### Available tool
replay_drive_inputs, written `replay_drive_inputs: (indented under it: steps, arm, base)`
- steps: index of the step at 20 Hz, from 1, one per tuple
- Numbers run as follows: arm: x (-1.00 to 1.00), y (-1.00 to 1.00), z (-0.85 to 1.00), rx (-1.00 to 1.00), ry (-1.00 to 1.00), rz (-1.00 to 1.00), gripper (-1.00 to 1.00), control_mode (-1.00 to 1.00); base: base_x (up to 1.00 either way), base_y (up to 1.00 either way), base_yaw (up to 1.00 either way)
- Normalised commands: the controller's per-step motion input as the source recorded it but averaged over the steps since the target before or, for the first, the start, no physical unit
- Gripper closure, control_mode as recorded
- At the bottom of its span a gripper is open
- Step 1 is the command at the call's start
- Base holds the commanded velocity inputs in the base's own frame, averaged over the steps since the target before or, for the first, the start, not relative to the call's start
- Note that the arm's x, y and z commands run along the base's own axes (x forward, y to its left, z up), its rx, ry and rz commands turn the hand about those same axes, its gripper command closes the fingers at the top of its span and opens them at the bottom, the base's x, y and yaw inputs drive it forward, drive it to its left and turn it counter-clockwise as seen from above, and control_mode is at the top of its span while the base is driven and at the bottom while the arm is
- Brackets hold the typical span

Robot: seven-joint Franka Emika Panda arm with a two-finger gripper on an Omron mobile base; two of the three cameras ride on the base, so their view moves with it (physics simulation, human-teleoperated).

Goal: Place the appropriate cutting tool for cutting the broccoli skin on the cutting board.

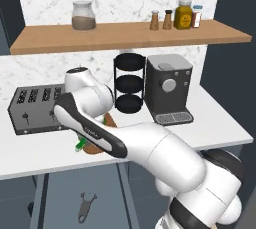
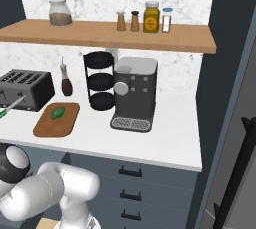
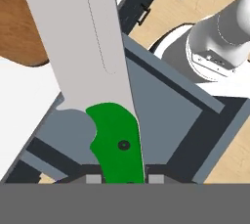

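Observation:
My gripper (image 3: 124,179) is shut on the bright green handle of the knife (image 3: 117,142). Its broad pale blade (image 3: 83,37) runs away from the hand, up the hand view. The blade's far part overlaps the rounded corner of the brown cutting board (image 3: 19,17). In the right base view the knife (image 2: 12,106) hangs above the counter just left of the cutting board (image 2: 57,123), in front of the toaster. The dark-green broccoli (image 2: 58,112) lies on the board's far half. In the left base view my arm hides most of the board (image 1: 111,121); a bit of green handle (image 1: 80,146) peeks out.
A black toaster (image 2: 25,90) stands behind and left of the board, with a dark bottle (image 2: 66,83) beside it. A black tiered rack (image 2: 100,88) and a coffee machine (image 2: 132,98) stand to the right. The grey peeler (image 1: 86,205) lies in the open drawer below the counter.

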Motion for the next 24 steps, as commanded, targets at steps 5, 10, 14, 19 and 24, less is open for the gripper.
replay_drive_inputs:
  steps: [5,10,14,19,24]
  arm:
    - [0.48,-0.31,-0.37,0.01,0.0,-0.01,1.0,-1.0]
    - [0.48,-0.03,-0.52,0.0,0.0,0.0,1.0,-1.0]
    - [0.51,-0.03,-0.19,0.02,0.0,0.0,1.0,-1.0]
    - [0.4,-0.09,-0.08,0.02,0.0,-0.01,1.0,-1.0]
    - [0.35,-0.01,-0.33,0.0,0.0,0.0,1.0,-1.0]
  base:
    - [0.0,0.0,0.0]
    - [0.0,0.0,0.0]
    - [0.0,0.0,0.0]
    - [0.0,0.0,0.0]
    - [0.0,0.0,0.0]
